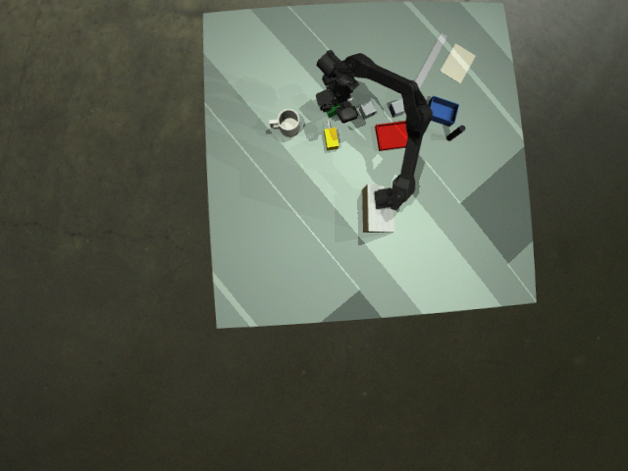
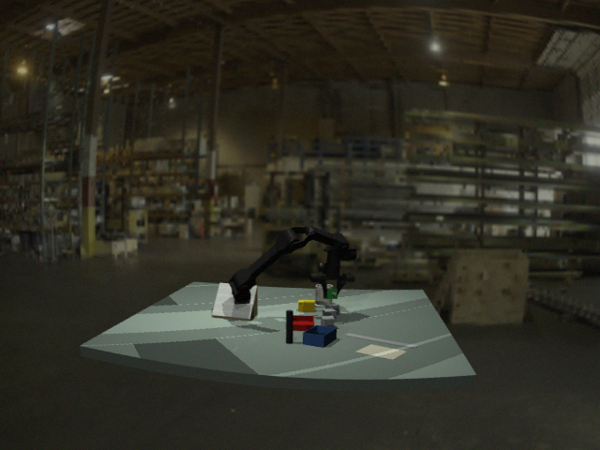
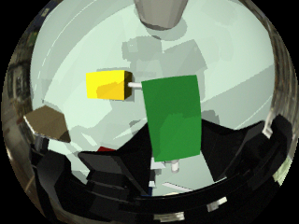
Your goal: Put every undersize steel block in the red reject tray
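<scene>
My gripper [image 1: 335, 107] [image 2: 332, 292] [image 3: 170, 121] is shut on the green GO gauge [image 1: 332, 112] [image 2: 330, 293] [image 3: 173, 109], a green block held above the table. Its pale pin [image 3: 175, 166] points toward the bottom of the wrist view. Steel blocks [image 1: 367, 109] [image 2: 327, 321] stand in a row beside and below the gripper; another steel block [image 1: 396, 107] is nearer the arm. The block nearest the gripper is mostly hidden by it in the top view. The red reject tray [image 1: 391, 135] [image 2: 303, 326] looks empty where visible; the arm covers its right edge in the top view.
A yellow block with a pin [image 1: 331, 138] [image 2: 306, 306] [image 3: 105, 86] lies near the gripper. A mug [image 1: 288, 123] [image 3: 161, 13] is beyond it. A blue tray [image 1: 443, 110] [image 2: 320, 337], a black cylinder [image 1: 455, 132] [image 2: 289, 327], a pale strip [image 1: 430, 62] and cream paper [image 1: 457, 63] are across the arm.
</scene>
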You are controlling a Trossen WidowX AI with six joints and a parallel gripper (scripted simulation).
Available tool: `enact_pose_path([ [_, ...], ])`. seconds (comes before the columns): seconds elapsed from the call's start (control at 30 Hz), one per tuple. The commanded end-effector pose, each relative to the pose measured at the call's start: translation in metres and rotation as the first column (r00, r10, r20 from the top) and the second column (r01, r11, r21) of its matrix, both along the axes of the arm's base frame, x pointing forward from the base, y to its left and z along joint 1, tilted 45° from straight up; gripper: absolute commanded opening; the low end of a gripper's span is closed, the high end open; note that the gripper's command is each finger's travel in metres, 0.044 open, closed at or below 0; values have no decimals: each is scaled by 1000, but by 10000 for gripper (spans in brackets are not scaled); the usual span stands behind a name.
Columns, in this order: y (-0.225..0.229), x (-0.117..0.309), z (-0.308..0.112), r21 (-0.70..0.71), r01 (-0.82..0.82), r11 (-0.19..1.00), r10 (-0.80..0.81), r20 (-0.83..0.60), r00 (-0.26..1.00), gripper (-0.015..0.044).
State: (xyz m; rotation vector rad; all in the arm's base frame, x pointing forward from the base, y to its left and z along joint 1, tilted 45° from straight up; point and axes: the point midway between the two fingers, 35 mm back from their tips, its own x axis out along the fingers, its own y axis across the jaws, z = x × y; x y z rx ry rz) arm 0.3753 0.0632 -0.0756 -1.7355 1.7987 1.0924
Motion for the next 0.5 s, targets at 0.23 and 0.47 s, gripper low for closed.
enact_pose_path([
  [0.23,-9,-68,31,379,-485,788,609,-597,523,0],
  [0.47,-16,-98,43,623,-489,611,758,-639,132,0],
])
